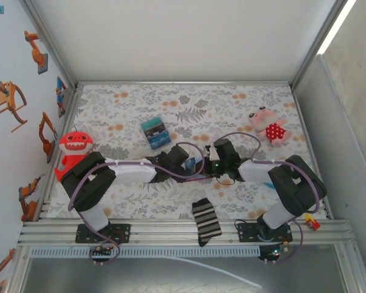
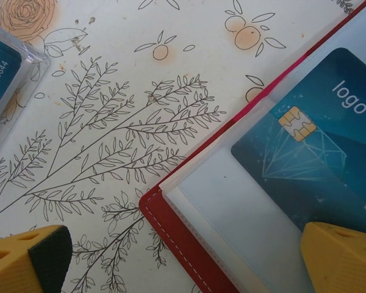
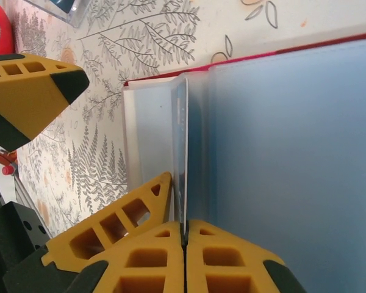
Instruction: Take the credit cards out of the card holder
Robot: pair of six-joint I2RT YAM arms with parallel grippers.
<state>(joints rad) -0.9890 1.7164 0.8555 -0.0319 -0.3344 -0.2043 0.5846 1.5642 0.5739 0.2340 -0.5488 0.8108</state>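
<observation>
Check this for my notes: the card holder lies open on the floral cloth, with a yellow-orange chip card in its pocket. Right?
Not quite: the chip card in the pocket is teal, not yellow-orange, as the left wrist view shows. The card holder does lie open on the floral cloth.

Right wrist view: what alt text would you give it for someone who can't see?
The yellow jaws of the right gripper are shut on the near edge of a thin credit card, seen edge-on at a cloudy pocket of the open red card holder. At left, the left gripper has its jaws wide open above a floral tablecloth.
</observation>
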